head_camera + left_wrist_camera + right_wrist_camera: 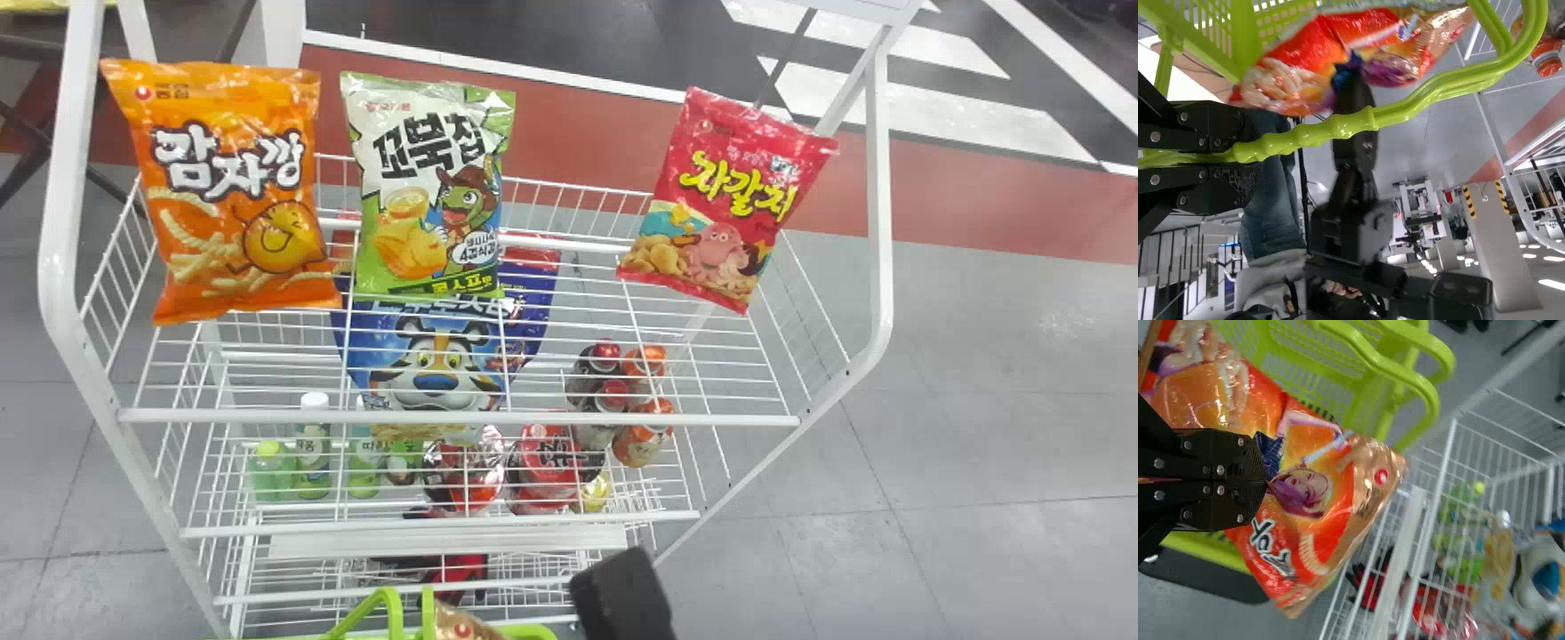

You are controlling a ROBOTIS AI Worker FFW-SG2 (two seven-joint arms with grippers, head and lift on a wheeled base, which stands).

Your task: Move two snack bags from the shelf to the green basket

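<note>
Holding, right: the right hand (1263, 480) pinches the snack bag (1298, 520) near its middle, fingers brought together on gathered film.
Snack bag: at the green basket (1371, 393), overlapping its mouth in the right wrist view; how far inside it sits, I cannot tell.
Weight: light, I judge, mostly air and chips.
Skin: glossy, creased film, soft and probably slippery, so it should swing and bend around the grip.
Contents: likely brittle; a firmer squeeze could crumble them.
Basket side: the left hand (1248, 152) has its fingers pressed together around the handle (1305, 135), which should help steady the basket.
Release: best made low, spreading the right hand just enough to free the film without snagging the handle.
Shelf (462, 417): orange bag (231, 204), green-and-white bag (436, 196), red bag (729, 204).
Next grip, if needed: the flat top seam, spared from the chips.
</note>
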